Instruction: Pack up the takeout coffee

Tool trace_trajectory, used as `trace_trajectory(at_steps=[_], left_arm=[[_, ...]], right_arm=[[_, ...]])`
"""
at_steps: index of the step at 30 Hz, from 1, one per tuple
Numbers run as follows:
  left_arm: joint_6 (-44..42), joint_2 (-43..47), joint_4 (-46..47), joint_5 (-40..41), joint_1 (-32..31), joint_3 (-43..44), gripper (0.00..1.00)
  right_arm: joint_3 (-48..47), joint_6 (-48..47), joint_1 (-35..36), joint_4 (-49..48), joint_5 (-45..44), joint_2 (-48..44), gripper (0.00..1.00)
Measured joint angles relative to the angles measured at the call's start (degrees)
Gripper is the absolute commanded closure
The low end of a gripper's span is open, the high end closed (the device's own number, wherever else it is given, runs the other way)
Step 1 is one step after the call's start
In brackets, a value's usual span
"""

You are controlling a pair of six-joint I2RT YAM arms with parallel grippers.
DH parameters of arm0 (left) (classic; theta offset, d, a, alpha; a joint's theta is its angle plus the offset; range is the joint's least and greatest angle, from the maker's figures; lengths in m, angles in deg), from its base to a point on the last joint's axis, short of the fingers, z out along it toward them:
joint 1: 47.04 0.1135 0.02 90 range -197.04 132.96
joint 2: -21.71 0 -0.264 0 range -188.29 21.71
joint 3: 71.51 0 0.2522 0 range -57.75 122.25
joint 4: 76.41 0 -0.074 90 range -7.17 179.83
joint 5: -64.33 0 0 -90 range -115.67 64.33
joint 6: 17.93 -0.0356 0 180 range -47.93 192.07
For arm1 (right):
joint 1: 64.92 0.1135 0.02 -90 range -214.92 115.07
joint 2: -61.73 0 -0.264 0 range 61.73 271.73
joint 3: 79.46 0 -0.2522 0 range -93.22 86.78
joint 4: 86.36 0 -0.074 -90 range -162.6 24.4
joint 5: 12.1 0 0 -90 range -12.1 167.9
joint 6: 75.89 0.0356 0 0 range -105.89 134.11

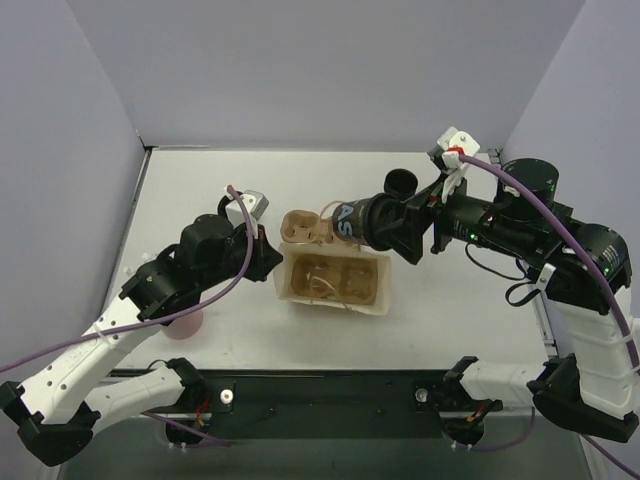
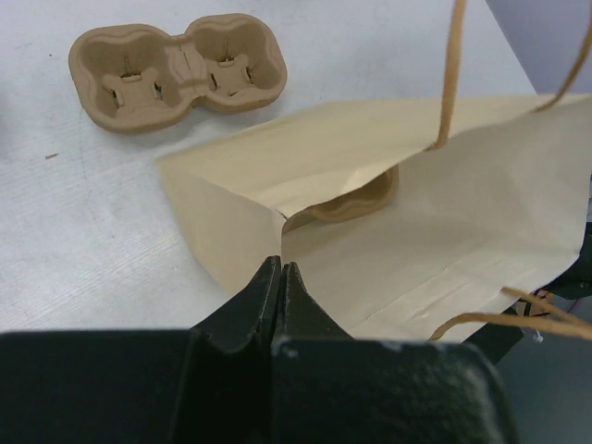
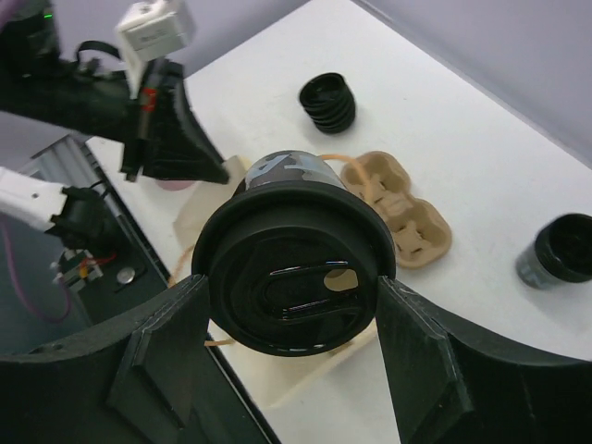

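The takeout coffee [image 1: 352, 220], a black cup with a round black lid [image 3: 294, 277], lies on its side in my right gripper [image 1: 364, 222], which is shut on it at the lid's two sides [image 3: 291, 289]. It hangs just above the far rim of an open paper bag [image 1: 378, 290]. A brown pulp carrier [image 1: 340, 282] sits inside the bag and shows in the left wrist view [image 2: 359, 200]. My left gripper [image 1: 272, 258] is shut on the bag's left rim [image 2: 280, 270]. A second pulp carrier [image 1: 303, 227] lies empty on the table behind the bag [image 2: 176, 69].
A lidless black cup [image 1: 402, 183] stands at the back right [image 3: 560, 250]. A stack of loose black lids [image 3: 328, 100] stands beyond the carrier. A pink object [image 1: 185, 325] lies under the left arm. The bag's rope handles [image 2: 450, 74] stick up.
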Motion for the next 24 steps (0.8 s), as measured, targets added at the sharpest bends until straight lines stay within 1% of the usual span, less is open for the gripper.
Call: trace_trajectory(at_steps=[5,10,14,20,24], left_arm=[[1.75,0.24,-2.25,0.26,0.04,1.2,1.0],[2.12,2.58,-1.95,-0.48,0.28,0.81,1.0],[2.05,2.93,-1.81,-0.96,0.28,0.74,1.0],[2.1,2.97,-0.44,-1.09,0.33,-0.79,1.0],[2.21,2.99,0.04,-2.1,0.39,-1.66,1.0]], right_arm=[[0.66,1.38,7.34,-1.51,-0.09,-0.31,0.54],[4.46,1.38,11.61,-2.05,-0.92,-0.92,0.54],[5.53,-0.39,15.28,-0.98,-2.56,-0.17,0.54],[5.84,-4.81,21.4,2.51,-9.11,2.32,0.54],[8.61,-7.63,26.27,3.72,-14.23,3.58,0.54]])
